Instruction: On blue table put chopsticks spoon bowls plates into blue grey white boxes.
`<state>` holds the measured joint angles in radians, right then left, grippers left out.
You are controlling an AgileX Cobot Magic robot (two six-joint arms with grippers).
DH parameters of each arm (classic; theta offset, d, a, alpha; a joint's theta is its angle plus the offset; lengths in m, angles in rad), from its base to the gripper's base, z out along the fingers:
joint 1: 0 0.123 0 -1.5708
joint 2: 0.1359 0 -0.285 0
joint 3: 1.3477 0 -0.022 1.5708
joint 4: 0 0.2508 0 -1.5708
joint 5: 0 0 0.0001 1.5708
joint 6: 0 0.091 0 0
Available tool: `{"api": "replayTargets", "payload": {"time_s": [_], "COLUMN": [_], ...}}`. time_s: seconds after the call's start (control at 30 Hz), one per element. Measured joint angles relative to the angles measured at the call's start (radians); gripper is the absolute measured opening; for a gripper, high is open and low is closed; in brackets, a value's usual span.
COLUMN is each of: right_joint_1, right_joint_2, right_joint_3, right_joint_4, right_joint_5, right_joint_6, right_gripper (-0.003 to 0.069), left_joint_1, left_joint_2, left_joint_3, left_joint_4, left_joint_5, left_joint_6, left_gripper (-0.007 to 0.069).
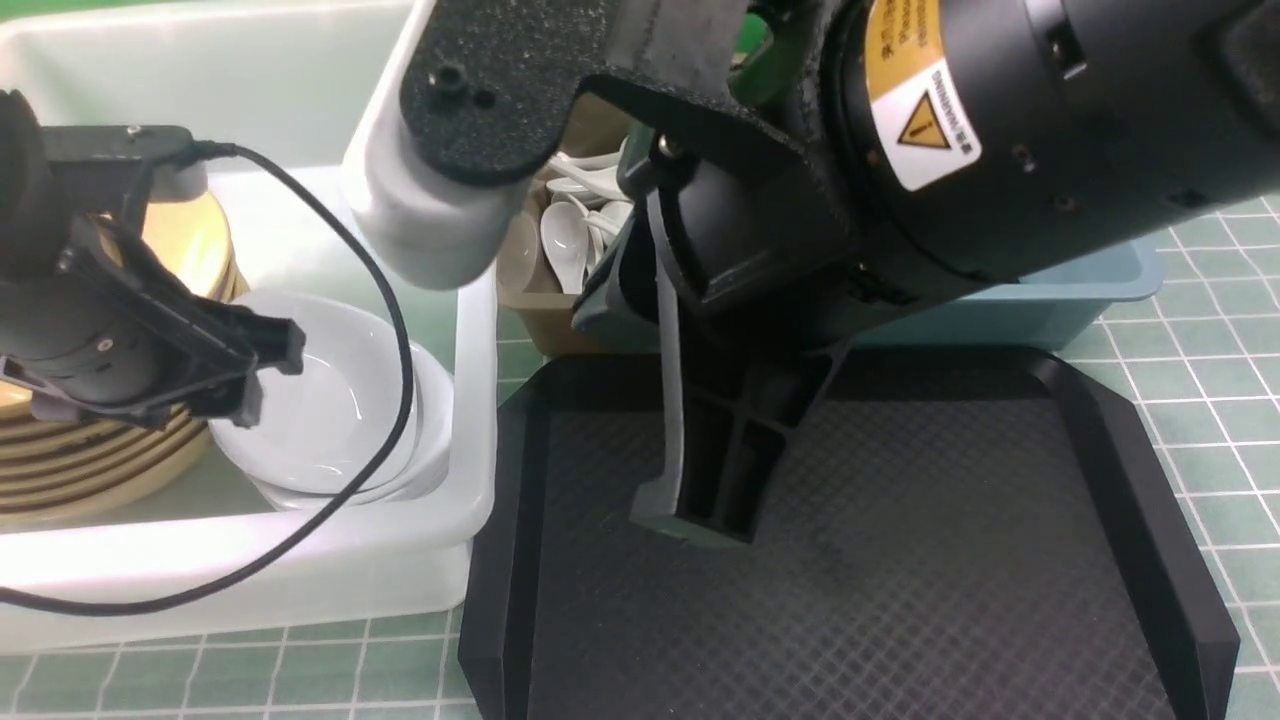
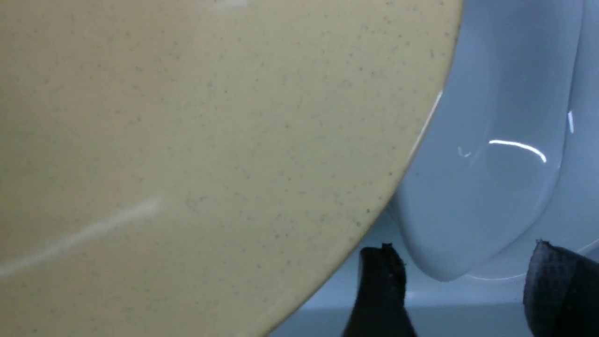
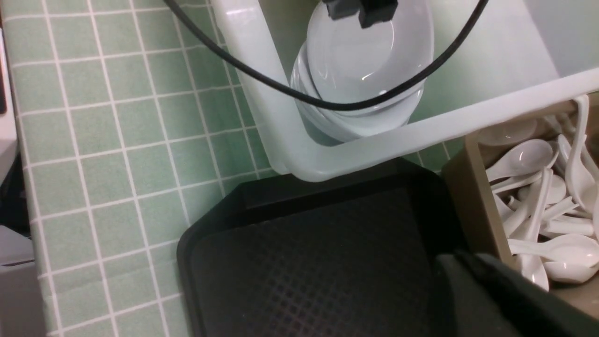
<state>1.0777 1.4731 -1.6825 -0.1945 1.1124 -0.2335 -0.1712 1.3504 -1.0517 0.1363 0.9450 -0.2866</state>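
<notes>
My left gripper point(image 1: 268, 375) is open and empty inside the large white box point(image 1: 470, 330), its tips just above the stack of white plates point(image 1: 340, 400). In the left wrist view the gripper point(image 2: 463, 250) straddles a plate's rim point(image 2: 491, 164), beside a tan bowl point(image 2: 210, 140). The stacked tan bowls point(image 1: 90, 470) stand left of the plates. My right gripper point(image 1: 690, 520) is shut and empty, pointing down over the black tray point(image 1: 900, 560). White spoons point(image 3: 538, 187) fill the olive-grey box point(image 3: 472, 196). The blue box point(image 1: 1050, 290) sits behind my right arm. No chopsticks show.
The black tray point(image 3: 304, 262) lies on the blue table point(image 3: 117, 117) against the white box point(image 3: 262, 93) and the grey box. My left arm's black cable point(image 1: 380, 300) hangs over the plates and the box's front wall. My right arm hides much of the back.
</notes>
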Motion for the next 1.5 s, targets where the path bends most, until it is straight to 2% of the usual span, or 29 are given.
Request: {"api": "replayTargets", "payload": {"time_s": [0.23,0.37,0.53,0.6,0.63,0.7,0.73,0.97,1.1,1.23,1.37,1.5], "right_joint_1": [0.0,0.0,0.0,0.0,0.0,0.0,0.0,0.0,-0.001,-0.022,-0.056,-0.099], "right_joint_2": [0.0,0.0,0.0,0.0,0.0,0.0,0.0,0.0,0.0,-0.022,-0.101,-0.265], "right_joint_3": [0.0,0.0,0.0,0.0,0.0,0.0,0.0,0.0,0.001,0.017,0.105,0.316], "right_joint_4": [-0.001,-0.001,-0.001,-0.001,-0.001,-0.001,-0.001,-0.001,-0.001,0.001,0.03,0.072], "right_joint_5": [-0.009,-0.007,-0.007,-0.007,-0.007,-0.007,-0.007,-0.007,-0.008,-0.044,-0.134,-0.292], "right_joint_6": [-0.006,-0.006,-0.006,-0.006,-0.006,-0.006,-0.006,-0.006,-0.006,0.002,0.016,0.017], "right_gripper": [0.0049,0.0049,0.005,0.005,0.005,0.005,0.005,0.005,0.005,0.005,0.005,0.005], "left_joint_1": [0.0,-0.002,-0.003,-0.003,-0.003,-0.003,-0.003,-0.003,-0.016,-0.062,-0.087,-0.088], "left_joint_2": [0.068,0.108,0.12,0.12,0.12,0.121,0.123,0.141,0.071,-0.101,-0.301,-0.567], "left_joint_3": [0.0,0.0,0.0,0.0,0.0,0.0,0.0,0.0,0.0,0.014,0.099,0.273], "left_joint_4": [0.009,0.022,0.043,0.047,0.047,0.047,0.047,0.042,0.018,0.011,0.008,0.005], "left_joint_5": [-0.053,-0.069,-0.097,-0.115,-0.115,-0.122,-0.122,-0.087,-0.087,-0.112,-0.163,-0.246], "left_joint_6": [-0.064,-0.097,-0.109,-0.111,-0.111,-0.109,-0.102,-0.036,0.042,0.116,0.138,0.142], "left_gripper": [0.0379,0.0328,0.0203,0.0108,0.0108,0.002,0.0006,0.0001,0.0001,0.0001,0.0001,0.0001]}}
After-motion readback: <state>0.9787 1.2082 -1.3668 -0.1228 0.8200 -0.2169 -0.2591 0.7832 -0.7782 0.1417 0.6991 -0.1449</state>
